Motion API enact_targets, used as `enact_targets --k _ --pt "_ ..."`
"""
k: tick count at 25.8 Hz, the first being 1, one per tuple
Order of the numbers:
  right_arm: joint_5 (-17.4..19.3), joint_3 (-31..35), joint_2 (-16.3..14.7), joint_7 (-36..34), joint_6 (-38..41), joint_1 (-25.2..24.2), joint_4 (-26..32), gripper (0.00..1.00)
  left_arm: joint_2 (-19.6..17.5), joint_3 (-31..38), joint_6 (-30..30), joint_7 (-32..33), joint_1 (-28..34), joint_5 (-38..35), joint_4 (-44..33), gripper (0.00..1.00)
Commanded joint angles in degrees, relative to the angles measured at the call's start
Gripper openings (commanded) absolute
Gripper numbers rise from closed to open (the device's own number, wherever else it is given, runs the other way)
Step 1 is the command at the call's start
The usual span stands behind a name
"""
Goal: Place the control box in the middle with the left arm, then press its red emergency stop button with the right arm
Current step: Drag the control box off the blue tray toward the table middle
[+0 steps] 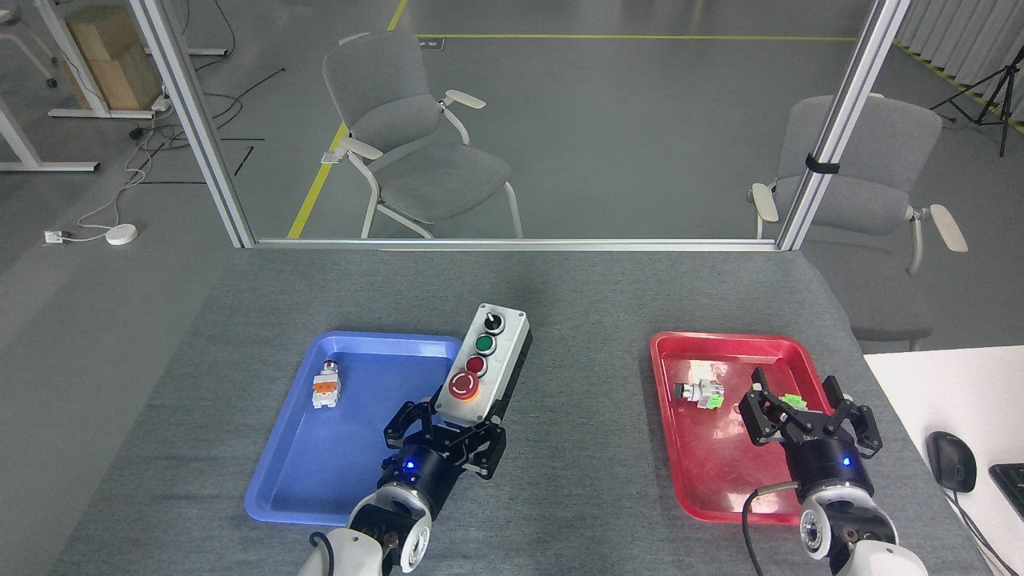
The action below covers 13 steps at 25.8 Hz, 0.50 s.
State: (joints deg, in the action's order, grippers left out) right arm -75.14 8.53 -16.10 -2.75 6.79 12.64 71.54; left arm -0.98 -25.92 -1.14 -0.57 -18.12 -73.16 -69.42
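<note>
Two trays [276,496], one control box [500,368], two chairs [416,120]

Left gripper [445,428] clamps the near end of the control box [488,364], held tilted over the blue tray's [352,496] right edge. Red emergency stop button [463,386] faces up. Right gripper [810,412] hangs spread over the red tray [704,500].
</note>
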Motion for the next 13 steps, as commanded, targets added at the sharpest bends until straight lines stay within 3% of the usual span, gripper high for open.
enact_targets --k 1,7,13 --pt "0.0 0.0 -0.1 -0.2 0.0 0.1 0.0 0.99 0.5 -5.5 -1.9 1.8 0.3 -0.1 0.2 0.00" --pt "0.0 0.0 0.3 0.2 0.0 0.0 -0.3 0.99 4.5 -7.7 -3.2 3.5 -0.9 -0.3 4.6 0.00" --pt "0.0 0.0 0.4 0.3 0.2 0.1 -0.4 0.99 8.4 -10.5 -3.3 3.7 -4.4 -3.3 13.6 0.00"
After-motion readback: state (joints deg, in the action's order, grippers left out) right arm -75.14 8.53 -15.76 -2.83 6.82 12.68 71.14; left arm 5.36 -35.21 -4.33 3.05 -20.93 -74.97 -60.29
